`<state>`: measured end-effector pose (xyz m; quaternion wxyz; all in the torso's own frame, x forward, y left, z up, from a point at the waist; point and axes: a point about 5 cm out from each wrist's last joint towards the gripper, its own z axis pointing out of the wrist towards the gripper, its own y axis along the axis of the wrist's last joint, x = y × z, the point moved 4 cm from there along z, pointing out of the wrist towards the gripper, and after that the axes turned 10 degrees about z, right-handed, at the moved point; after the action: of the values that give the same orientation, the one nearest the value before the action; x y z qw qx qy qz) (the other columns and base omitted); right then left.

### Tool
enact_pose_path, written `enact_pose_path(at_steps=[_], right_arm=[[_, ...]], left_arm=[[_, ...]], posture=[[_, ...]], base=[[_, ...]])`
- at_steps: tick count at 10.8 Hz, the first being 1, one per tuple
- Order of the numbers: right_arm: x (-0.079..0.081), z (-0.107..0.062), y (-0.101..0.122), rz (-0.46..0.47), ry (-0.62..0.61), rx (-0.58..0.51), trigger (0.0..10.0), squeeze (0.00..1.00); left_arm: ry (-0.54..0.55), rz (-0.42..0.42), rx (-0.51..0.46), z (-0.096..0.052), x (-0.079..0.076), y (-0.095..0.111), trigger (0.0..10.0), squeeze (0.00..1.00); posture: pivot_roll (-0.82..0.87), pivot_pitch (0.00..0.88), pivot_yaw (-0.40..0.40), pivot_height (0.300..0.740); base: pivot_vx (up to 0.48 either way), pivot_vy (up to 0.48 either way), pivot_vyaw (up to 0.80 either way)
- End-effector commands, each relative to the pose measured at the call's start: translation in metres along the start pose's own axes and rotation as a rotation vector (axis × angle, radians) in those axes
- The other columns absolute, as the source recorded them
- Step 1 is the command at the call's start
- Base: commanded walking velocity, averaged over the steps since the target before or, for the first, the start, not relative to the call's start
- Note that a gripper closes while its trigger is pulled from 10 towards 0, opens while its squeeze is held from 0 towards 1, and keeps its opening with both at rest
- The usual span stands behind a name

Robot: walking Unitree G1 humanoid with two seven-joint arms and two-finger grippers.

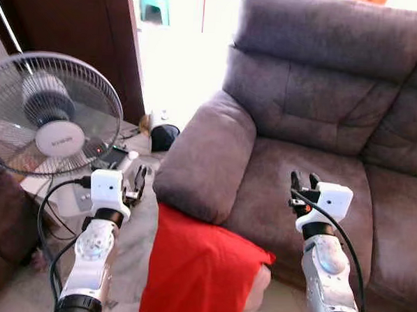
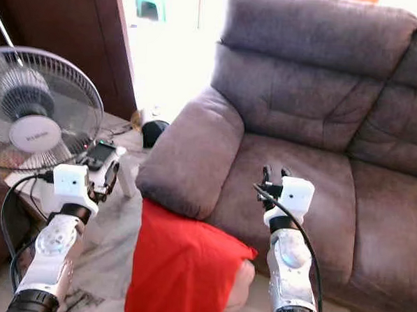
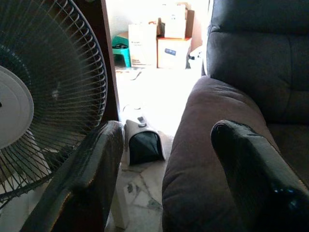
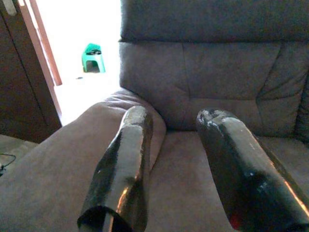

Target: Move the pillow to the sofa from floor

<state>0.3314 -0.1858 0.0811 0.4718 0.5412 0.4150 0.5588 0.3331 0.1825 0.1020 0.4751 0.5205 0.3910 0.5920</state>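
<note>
A red pillow [image 1: 199, 271] leans on the floor against the front of the grey sofa [image 1: 322, 120], just under its left armrest [image 1: 207, 152]. My left gripper [image 1: 139, 180] is raised left of the armrest, open and empty, above and left of the pillow. Over the front edge of the seat cushion [image 1: 298, 185] my right gripper [image 1: 303, 182] is held open, up and to the right of the pillow. In the left wrist view the fingers [image 3: 87, 179] frame the armrest [image 3: 207, 159]; in the right wrist view the fingers [image 4: 125, 159] point at the sofa back [image 4: 217, 77].
A standing fan [image 1: 53, 113] is close on my left, with cables and a low white table [image 1: 66, 197] beneath it. A small dark bag [image 1: 164, 136] lies on the floor by the armrest. A brown door [image 1: 75, 23] and a green stool [image 1: 155, 3] are further back.
</note>
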Motion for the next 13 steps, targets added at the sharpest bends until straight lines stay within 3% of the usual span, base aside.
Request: enact_pose_path(at_steps=[1,13], right_arm=[[0.0009,0.0018,0.0026,0.009,-0.001,-0.002,10.0,0.00],[0.0022,0.0018,-0.0043,-0.006,0.000,0.030,10.0,0.00]], left_arm=[[0.006,-0.005,-0.001,0.0007,0.0019,0.0017,10.0,0.00],[-0.009,-0.007,0.030,0.0043,0.0020,-0.0019,10.0,0.00]], posture=[[0.05,0.074,-0.055,0.644],[0.05,0.083,-0.051,0.634]], base=[[0.000,0.000,0.00],[0.000,0.000,0.00]])
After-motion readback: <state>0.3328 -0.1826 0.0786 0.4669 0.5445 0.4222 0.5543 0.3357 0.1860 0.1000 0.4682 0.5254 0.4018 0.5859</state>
